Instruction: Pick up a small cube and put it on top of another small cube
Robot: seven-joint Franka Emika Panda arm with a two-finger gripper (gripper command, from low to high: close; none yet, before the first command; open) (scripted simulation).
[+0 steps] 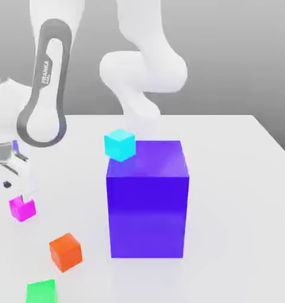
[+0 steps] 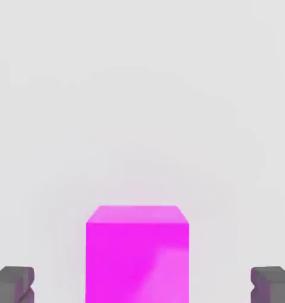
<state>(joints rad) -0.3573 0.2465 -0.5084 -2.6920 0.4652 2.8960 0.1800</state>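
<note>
The small cube (image 1: 22, 209) is bright magenta-pink and rests on the white table near the exterior view's left edge. My gripper (image 1: 18, 194) hangs directly over it, low and close to its top. In the hand view the small cube (image 2: 136, 254) sits between my two dark fingertips (image 2: 12, 284), which stand wide apart on either side with a gap to each face. The gripper (image 2: 142, 286) is open and touches nothing.
A big blue-violet block (image 1: 147, 198) stands mid-table, with a cyan cube (image 1: 120, 144) at its far upper corner. An orange cube (image 1: 65, 251) and a green cube (image 1: 41, 291) lie nearer the front. The white arm (image 1: 47, 83) rises over the exterior view's left.
</note>
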